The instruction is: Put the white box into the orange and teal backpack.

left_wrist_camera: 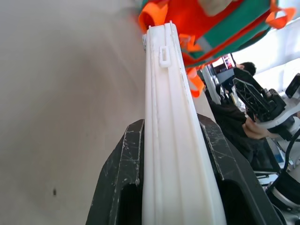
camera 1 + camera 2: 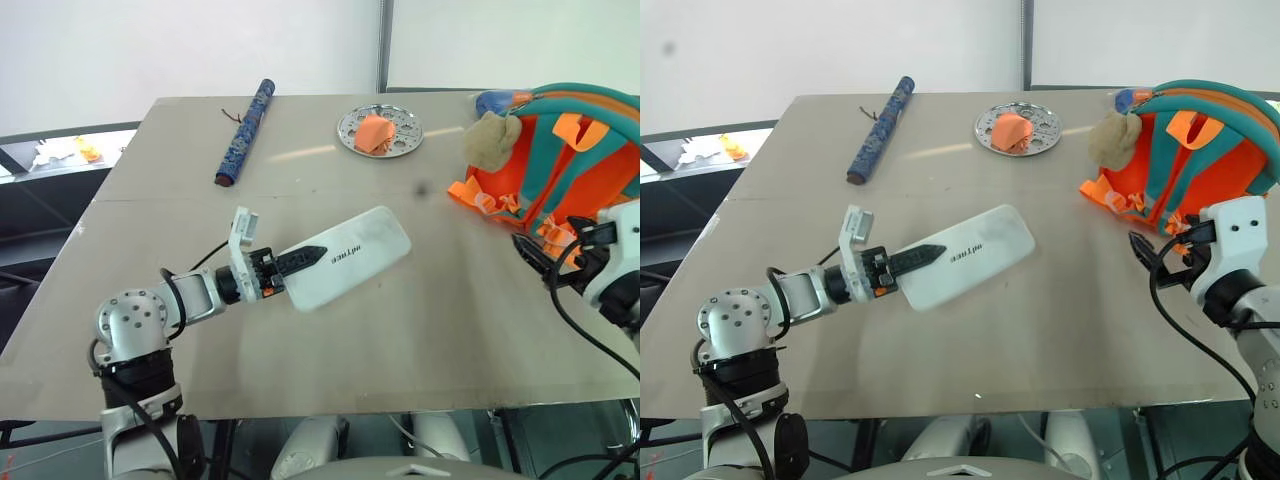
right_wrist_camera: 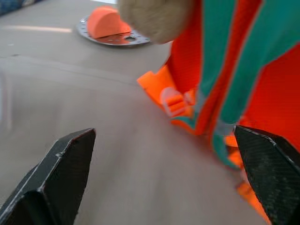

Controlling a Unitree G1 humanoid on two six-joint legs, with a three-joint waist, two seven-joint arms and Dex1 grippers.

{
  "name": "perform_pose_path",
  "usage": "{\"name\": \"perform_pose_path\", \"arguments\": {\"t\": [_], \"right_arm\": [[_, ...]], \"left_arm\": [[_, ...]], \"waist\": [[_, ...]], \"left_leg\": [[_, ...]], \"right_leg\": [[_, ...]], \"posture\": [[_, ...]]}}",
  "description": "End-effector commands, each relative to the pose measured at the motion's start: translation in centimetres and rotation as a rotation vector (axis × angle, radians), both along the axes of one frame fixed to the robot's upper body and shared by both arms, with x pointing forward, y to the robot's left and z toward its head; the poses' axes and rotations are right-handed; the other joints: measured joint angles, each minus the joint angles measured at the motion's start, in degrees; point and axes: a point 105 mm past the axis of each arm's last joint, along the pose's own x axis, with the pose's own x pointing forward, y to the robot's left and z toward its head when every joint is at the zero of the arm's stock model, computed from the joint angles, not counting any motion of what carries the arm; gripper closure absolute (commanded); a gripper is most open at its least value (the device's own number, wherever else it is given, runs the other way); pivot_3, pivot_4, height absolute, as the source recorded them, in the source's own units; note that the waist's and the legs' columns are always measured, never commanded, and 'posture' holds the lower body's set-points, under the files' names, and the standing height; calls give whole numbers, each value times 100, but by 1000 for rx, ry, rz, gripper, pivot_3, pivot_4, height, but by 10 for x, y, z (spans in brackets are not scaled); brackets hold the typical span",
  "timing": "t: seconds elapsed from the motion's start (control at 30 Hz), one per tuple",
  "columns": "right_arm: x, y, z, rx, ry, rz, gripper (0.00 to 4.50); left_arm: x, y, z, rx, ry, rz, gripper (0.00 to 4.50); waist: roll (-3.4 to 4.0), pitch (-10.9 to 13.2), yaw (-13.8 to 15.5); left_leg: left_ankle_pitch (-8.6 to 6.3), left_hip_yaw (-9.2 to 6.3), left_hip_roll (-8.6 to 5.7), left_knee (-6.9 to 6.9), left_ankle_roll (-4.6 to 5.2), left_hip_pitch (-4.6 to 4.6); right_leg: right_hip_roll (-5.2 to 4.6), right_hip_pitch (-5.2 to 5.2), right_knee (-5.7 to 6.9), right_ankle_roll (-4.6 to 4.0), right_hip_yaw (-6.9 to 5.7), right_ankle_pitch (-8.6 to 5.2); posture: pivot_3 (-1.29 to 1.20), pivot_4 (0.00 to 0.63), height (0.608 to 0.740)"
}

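Holding the white box (image 2: 345,257) by one short end, the left gripper (image 2: 300,262) had its two black fingers clamped on the box's flat faces, one finger lying dark across the lettered lid. The box stood out over the middle of the tabletop (image 2: 420,340), its free end aimed toward the right side; from these views it looked lifted rather than resting, though that was hard to confirm. In the left wrist view the box's thin edge (image 1: 171,140) ran straight out between the fingers toward the orange and teal backpack (image 1: 220,23).

The backpack (image 2: 1200,150) sat upright near the tabletop's far right corner, its orange straps trailing onto the surface and the beige plush charm (image 2: 1112,138) hanging at its near-left side. The right gripper (image 3: 164,183) hovered just short of the backpack's lower straps, its jaws spread wide with nothing between them.

So the pick looked done, and the rest was not. The box was well apart from the backpack, and no open mouth could be made out; whether the zipper was open could not be told. What seemed left was for the right gripper to steady or open the backpack, and for the left to carry the box across and slide it in.

Toward the far edge lay a round perforated plate (image 2: 380,130) with an orange piece (image 2: 373,134) on it, and a blue rolled pouch (image 2: 245,132), both out of the way.
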Motion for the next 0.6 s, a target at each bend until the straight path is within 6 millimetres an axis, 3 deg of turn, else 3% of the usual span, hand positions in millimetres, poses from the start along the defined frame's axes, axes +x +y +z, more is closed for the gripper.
{"name": "perform_pose_path", "arguments": {"t": [0.03,0.17,0.27,0.3,0.37,0.4,0.6], "right_arm": [[26,-20,13,12,-33,-97,50],[83,-13,36,42,-131,-31,50],[111,1,48,98,-174,54,50],[116,7,50,108,-181,96,585],[121,15,51,103,-190,159,1219],[123,18,52,76,-201,185,1794],[116,42,64,33,-272,361,4379]], "left_arm": [[-1,-7,22,-18,-114,-42,3766],[4,-9,27,-17,-142,-35,3766],[5,-11,32,-6,-169,-36,3766],[5,-12,33,-4,-176,-31,3766],[6,-11,35,1,-191,-20,3766],[7,-10,38,-7,-200,-9,3766],[9,1,43,-50,-215,77,3766]], "waist": [[-2,2,0],[-2,12,-37],[-4,18,-102],[-6,19,-114],[-7,19,-123],[-7,20,-127],[-2,26,-145]], "left_leg": [[0,3,0,0,0,0],[0,10,2,-2,0,3],[1,18,2,-2,1,1],[1,15,3,-4,1,-1],[1,5,3,-8,1,-7],[1,2,4,-9,1,-10],[0,-1,2,-9,2,-17]], "right_leg": [[-1,0,0,0,3,0],[2,-3,0,-1,6,0],[1,-7,-1,-2,11,2],[1,-7,-3,-3,9,2],[1,-7,-15,-3,0,2],[1,-7,-24,-3,-2,2],[-3,-10,-32,-2,-8,2]], "posture": [[0,150,731],[0,150,731],[0,150,731],[0,150,731],[0,150,731],[0,150,731],[0,150,731]]}}
